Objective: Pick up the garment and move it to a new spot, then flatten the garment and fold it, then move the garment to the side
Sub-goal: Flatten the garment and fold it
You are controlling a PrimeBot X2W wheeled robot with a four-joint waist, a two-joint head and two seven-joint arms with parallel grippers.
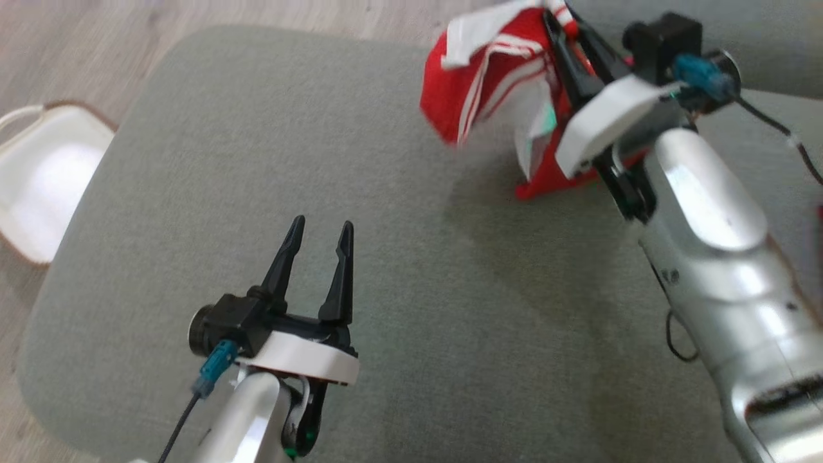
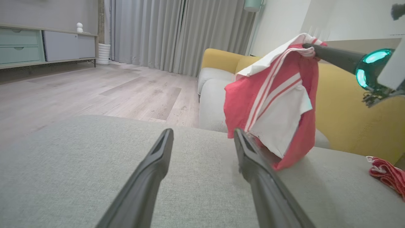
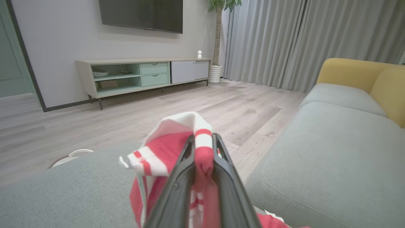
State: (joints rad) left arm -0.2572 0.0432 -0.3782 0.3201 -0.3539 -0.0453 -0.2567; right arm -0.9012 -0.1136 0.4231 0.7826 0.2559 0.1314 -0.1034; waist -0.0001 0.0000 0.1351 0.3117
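Near cushion point(image 1: 321, 193) edge, right pincer point(image 3: 203, 141) holds garment point(image 1: 488, 83) (hem touching).

No legible text, label, brand, number or sign is recorded in any view.

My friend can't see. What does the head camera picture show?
The robot's right hand pinches a red and white garment, holding it up over a grey cushion. Its left hand is open and empty. A white container sits on the floor.
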